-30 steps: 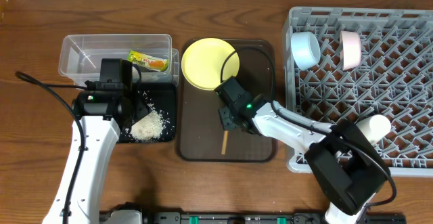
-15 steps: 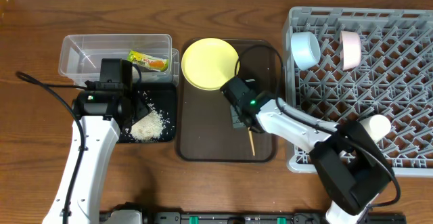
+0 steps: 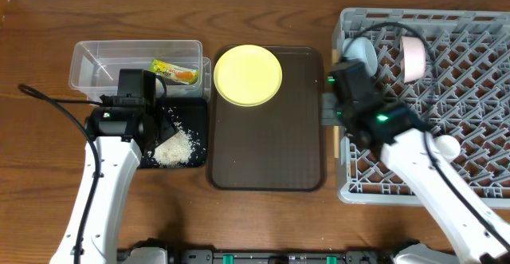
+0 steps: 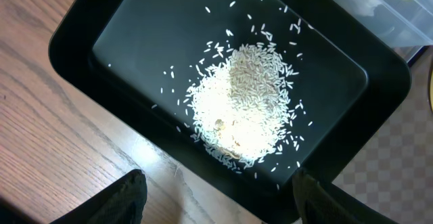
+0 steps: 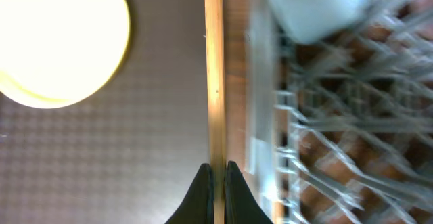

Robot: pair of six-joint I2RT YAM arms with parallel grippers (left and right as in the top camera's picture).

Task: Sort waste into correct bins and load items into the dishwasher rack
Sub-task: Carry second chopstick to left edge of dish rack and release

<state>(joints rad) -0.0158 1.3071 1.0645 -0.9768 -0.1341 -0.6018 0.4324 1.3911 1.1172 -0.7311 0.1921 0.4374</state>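
My right gripper (image 3: 331, 119) is shut on wooden chopsticks (image 5: 214, 68), which it holds above the gap between the brown serving tray and the grey dishwasher rack (image 3: 446, 104); they also show in the overhead view (image 3: 335, 143). In the rack are a light blue bowl (image 3: 360, 55), a pale bowl (image 3: 412, 58) and a pale cup (image 3: 443, 147). The yellow plate (image 3: 248, 74) lies on the serving tray. My left gripper (image 4: 223, 204) is open over the black tray (image 4: 128, 41), which holds a pile of rice (image 4: 243, 105). The snack wrapper (image 3: 174, 71) lies in the clear tub (image 3: 88, 57).
The dark brown serving tray (image 3: 267, 144) lies between the black tray and the rack. The rack's left wall (image 5: 260, 149) is just right of the chopsticks in the right wrist view. The plate (image 5: 57, 41) is far left there. Wooden table all round.
My right gripper has carried the chopsticks from the middle of the brown tray to the right, up to the rack's left edge. The left arm has not moved.
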